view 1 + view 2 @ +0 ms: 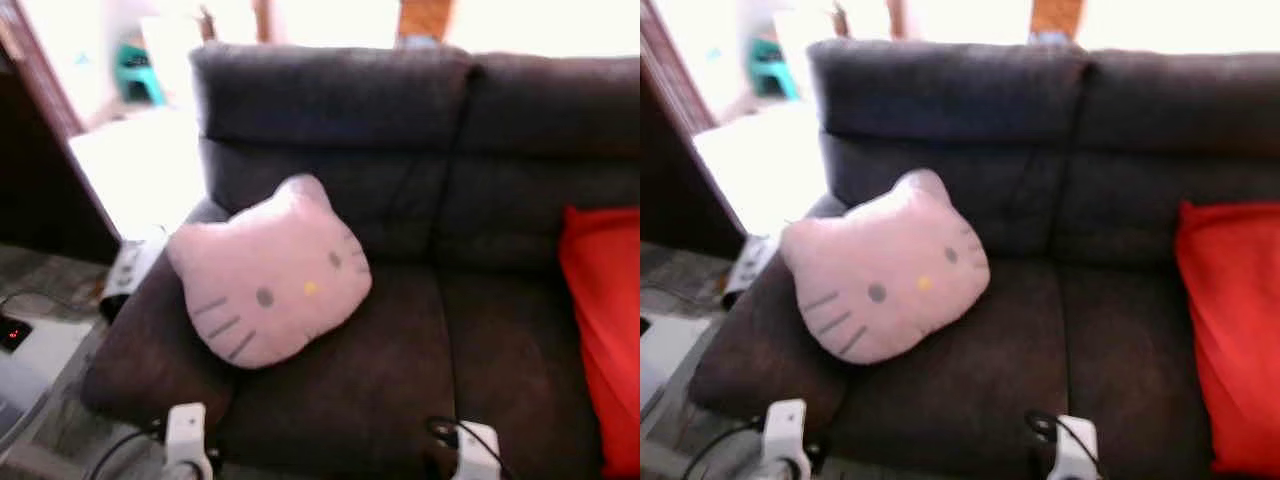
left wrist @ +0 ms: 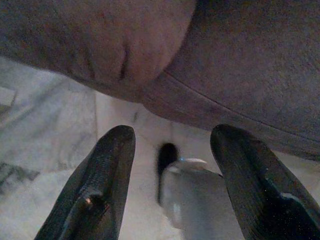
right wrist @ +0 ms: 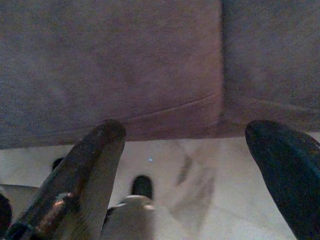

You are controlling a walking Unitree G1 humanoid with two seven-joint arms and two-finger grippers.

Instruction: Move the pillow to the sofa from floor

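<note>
The pink cat-face pillow (image 1: 270, 275) lay on the dark sofa (image 1: 400, 350), leaning against the backrest at the seat's left end, up and ahead of both hands. The left hand (image 2: 172, 150) hung below the seat's front edge over the pale floor (image 2: 45, 130), fingers (image 2: 107, 165) spread apart and empty. The right hand (image 3: 192, 150) hung likewise, fingers apart, holding nothing. A red cushion (image 1: 605, 320) sat farther right of the right hand.
</note>
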